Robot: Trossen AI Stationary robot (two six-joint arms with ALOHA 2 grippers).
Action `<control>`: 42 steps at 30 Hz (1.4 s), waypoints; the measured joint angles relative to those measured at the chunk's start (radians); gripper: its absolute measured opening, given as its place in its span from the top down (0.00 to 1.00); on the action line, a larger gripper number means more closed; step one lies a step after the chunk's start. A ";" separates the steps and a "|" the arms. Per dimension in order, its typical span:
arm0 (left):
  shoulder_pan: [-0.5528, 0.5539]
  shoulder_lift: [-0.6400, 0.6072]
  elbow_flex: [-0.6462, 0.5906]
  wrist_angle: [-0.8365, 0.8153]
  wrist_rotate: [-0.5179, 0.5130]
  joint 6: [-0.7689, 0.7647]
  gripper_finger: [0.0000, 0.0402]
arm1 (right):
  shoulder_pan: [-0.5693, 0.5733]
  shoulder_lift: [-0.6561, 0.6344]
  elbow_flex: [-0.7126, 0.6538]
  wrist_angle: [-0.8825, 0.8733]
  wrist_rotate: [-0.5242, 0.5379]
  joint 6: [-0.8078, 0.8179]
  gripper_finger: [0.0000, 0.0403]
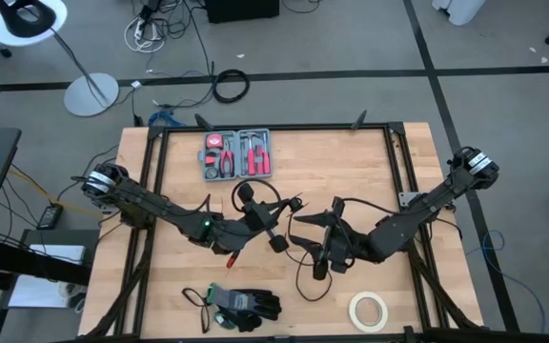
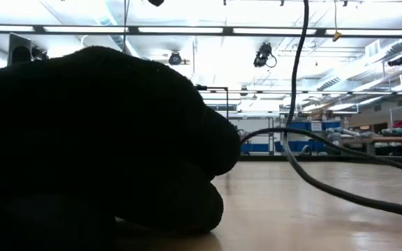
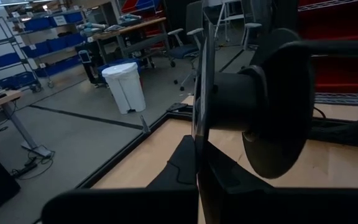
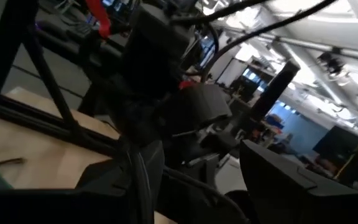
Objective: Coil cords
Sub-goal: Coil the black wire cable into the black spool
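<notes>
Currently, status at mid-surface:
Surface: wooden surface (image 1: 370,171), both arms reaching toward its centre.
Cord: thin black cord (image 1: 265,193), loose loops between the two hands, one loop beyond the left hand, a tail curving down near the right hand toward the front edge.
Left hand: left hand (image 1: 273,232) at centre, fingers fully closed, pinched on the thin rim of a black spool, which stands edge-on between them in the left wrist view (image 3: 199,124).
Right hand: right hand (image 1: 315,240) just beside the left hand, fingers part open; whether they touch the cord cannot be told.
Tool case: tool case (image 1: 236,154) at the far edge.
Gloves: black gloves (image 1: 246,305) at the near edge.
Tape roll: tape roll (image 1: 369,310) near the front right.
</notes>
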 joint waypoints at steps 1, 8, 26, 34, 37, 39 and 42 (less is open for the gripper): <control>0.000 0.000 0.000 0.000 0.001 -0.001 1.00 | 0.000 0.000 0.000 -0.002 -0.017 0.010 0.46; 0.000 0.000 0.000 0.005 0.013 -0.002 1.00 | 0.002 0.000 0.000 -0.090 -0.104 0.062 0.46; -0.001 0.002 -0.001 0.024 0.022 -0.003 1.00 | -0.001 -0.001 0.001 -0.192 -0.188 0.121 0.46; -0.003 0.001 -0.001 0.068 0.074 -0.002 1.00 | 0.045 -0.001 0.001 -0.268 -0.172 0.101 0.46; -0.004 0.001 -0.001 0.095 0.089 0.000 1.00 | 0.054 -0.001 0.001 -0.255 -0.177 0.099 0.47; -0.003 0.001 -0.001 0.114 0.095 0.006 1.00 | 0.052 -0.001 0.001 -0.256 -0.180 0.099 0.48; -0.003 0.000 -0.001 0.136 0.096 0.007 1.00 | 0.043 -0.001 0.001 -0.254 -0.185 0.099 0.49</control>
